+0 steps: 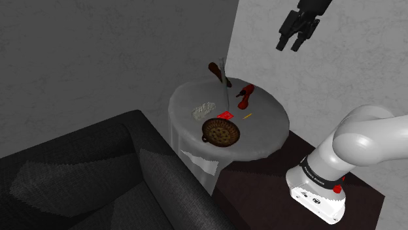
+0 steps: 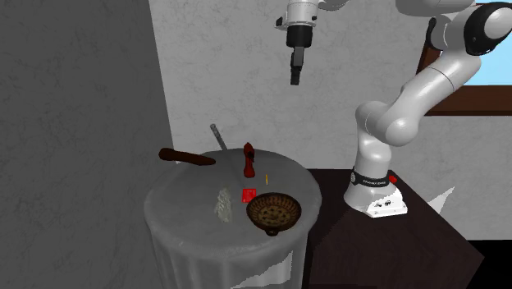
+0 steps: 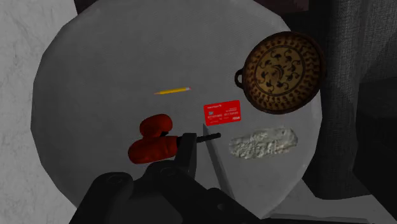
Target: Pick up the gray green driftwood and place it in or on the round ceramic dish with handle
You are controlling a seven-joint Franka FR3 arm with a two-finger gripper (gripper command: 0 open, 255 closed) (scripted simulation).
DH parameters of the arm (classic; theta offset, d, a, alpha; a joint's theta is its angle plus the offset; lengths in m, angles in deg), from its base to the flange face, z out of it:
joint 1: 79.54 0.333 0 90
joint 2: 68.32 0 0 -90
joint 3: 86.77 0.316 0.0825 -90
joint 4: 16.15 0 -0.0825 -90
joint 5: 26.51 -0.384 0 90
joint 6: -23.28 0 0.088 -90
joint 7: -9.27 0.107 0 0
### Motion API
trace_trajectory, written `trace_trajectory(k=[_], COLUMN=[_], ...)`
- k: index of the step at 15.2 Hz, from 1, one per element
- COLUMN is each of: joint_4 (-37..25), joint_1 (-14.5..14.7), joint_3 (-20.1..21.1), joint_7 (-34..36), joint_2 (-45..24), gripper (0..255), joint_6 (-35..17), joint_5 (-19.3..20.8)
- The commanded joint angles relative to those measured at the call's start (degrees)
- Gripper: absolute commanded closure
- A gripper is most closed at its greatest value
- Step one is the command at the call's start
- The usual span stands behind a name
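The driftwood (image 1: 204,111) (image 2: 222,205) (image 3: 263,143) is a pale grey-green, rough, elongated lump lying on the round grey table (image 1: 268,134). Beside it, nearer the table's front edge in the shoulder view, sits the round brown patterned dish (image 1: 221,132) (image 2: 273,211) (image 3: 281,72), which has a small handle and nothing in it. My gripper (image 1: 292,44) (image 2: 294,75) hangs high above the table, well apart from both, and holds nothing.
A red card (image 3: 222,112) lies between driftwood and dish. A yellow pencil (image 3: 172,91) and a red object (image 3: 153,140) lie further along the table. A brown-handled tool (image 2: 187,156) sticks out at the table's back. A dark sofa (image 1: 98,176) stands close by.
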Motion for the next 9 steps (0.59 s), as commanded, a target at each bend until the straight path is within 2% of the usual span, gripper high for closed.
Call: trace_trajectory(k=[1,9], joint_4=[0.00,15.79], joint_1=[0.00,-3.14], joint_3=[0.00,8.42], joint_7=[0.00,16.66], joint_2=[0.00,1.34], gripper=[0,0], joint_6=[0.00,-19.96], joint_5=[0.00,-6.45])
